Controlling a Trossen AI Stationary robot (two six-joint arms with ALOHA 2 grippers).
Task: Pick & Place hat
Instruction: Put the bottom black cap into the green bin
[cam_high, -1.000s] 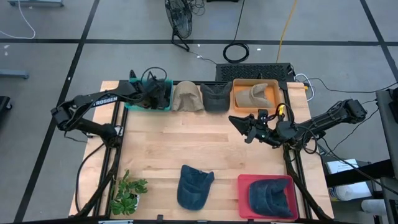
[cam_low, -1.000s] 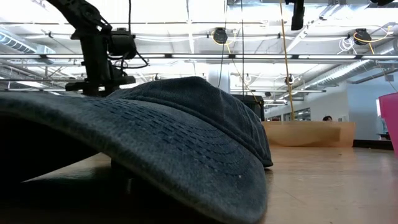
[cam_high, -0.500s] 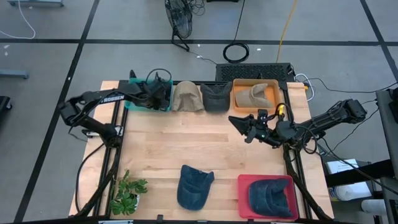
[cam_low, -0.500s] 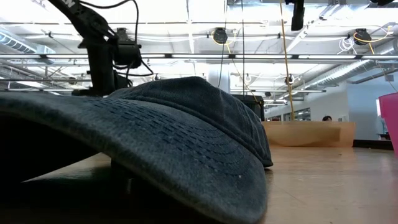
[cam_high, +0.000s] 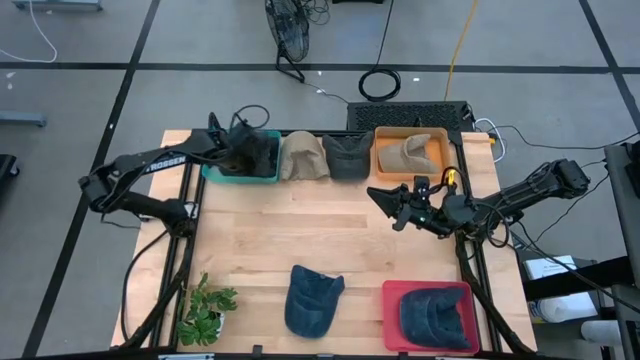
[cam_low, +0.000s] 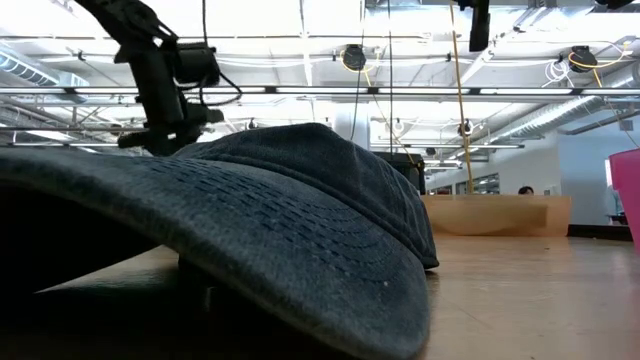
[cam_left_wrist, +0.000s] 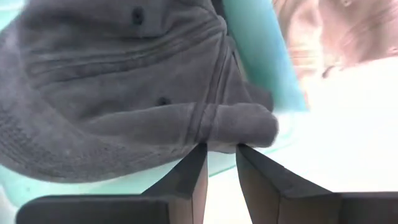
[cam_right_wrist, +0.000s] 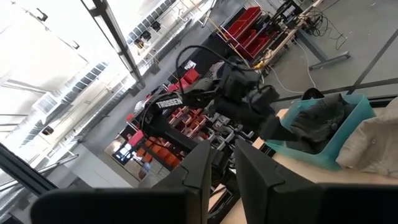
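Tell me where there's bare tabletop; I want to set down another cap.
Free: the wide middle of the table, between the back row and the blue cap. Crowded: the back edge, with teal bin, tan hat, dark cap, orange bin; front right holds the red bin.

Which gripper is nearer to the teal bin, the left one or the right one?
Left. The left gripper hangs right over the teal bin, at the grey hat inside. The right gripper waits far across the table, below the orange bin.
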